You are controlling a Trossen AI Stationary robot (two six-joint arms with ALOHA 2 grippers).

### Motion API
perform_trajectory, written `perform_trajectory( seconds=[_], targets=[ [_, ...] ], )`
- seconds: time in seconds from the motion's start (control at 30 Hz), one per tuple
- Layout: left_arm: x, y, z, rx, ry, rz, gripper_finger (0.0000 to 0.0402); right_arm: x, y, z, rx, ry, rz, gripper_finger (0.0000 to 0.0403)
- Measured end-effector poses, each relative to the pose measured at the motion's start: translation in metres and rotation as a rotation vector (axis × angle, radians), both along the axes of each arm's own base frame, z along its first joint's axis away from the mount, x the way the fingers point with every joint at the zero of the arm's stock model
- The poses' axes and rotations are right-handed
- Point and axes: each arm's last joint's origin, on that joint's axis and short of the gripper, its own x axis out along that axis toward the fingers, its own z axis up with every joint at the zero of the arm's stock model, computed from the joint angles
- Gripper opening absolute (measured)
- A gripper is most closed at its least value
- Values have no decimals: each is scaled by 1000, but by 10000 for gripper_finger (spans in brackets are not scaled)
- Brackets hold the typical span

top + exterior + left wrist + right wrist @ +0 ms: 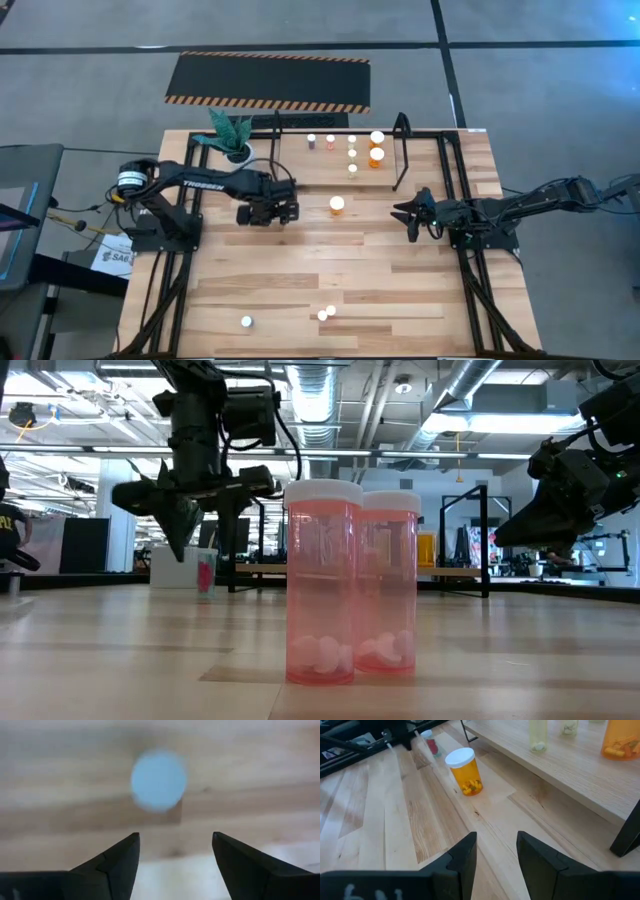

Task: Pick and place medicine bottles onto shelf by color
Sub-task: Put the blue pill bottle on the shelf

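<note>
Potted plant (232, 135) on table (260, 290); striped mat (268, 81) beyond.

Overhead, table-level and two wrist cameras share the table (260, 280).

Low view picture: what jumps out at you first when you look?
Two pink medicine bottles stand side by side right in front of the camera, white caps on, pills at the bottom. Behind them the left hand hangs over the table, fingers apart. Farther back an orange bottle stands alone between both arms.
</note>
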Motion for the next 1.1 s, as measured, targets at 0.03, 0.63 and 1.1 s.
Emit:
perform_trajectory(
  seconds=[0.03,0.63,1.1],
  targets=[
    [0,-5,0,-18,6,8,236,0,0,0,0,0,1,162],
    [-8,-126,10,-281,90,206,236,0,0,0,0,1,0,162],
    [-56,-228,12,-289,147,424,235,0,0,0,0,0,0,162]
  ],
)
